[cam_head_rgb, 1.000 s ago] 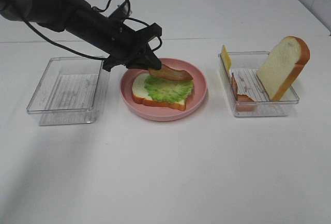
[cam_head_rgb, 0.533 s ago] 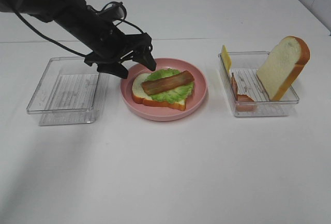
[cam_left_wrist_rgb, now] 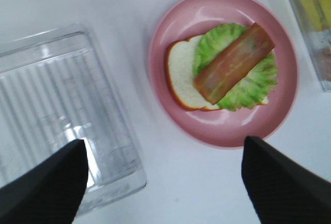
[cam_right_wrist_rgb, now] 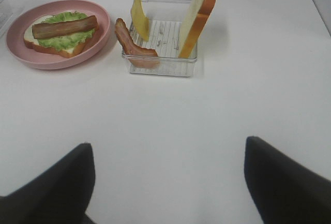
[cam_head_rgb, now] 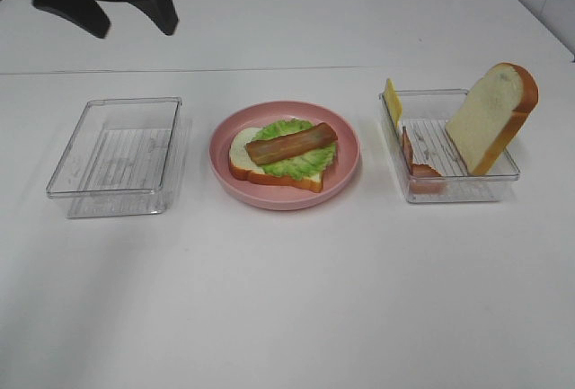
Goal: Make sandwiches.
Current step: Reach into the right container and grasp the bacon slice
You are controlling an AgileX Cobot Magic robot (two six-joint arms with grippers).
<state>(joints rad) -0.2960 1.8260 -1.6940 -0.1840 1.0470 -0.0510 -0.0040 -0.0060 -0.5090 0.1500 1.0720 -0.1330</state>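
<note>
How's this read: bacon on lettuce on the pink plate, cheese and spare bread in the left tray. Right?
Wrong tray: cheese and spare bread stand in the right tray, per the exterior high view. The rest holds.

In the high view the left hand (cam_head_rgb: pixel 133 26) is cut off by the top edge, its two dark fingers and part of the gripper's body showing. Each wrist view also cuts its own hand at the bottom edge, the right hand (cam_right_wrist_rgb: pixel 168 146) included. The bottom bread slice (cam_head_rgb: pixel 241 150) lies mostly hidden under the lettuce (cam_head_rgb: pixel 307 163) and bacon (cam_head_rgb: pixel 292 144). The left wrist view crops the right tray (cam_left_wrist_rgb: pixel 305 35) at its edge, and what sits inside shows only as blurred patches.
</note>
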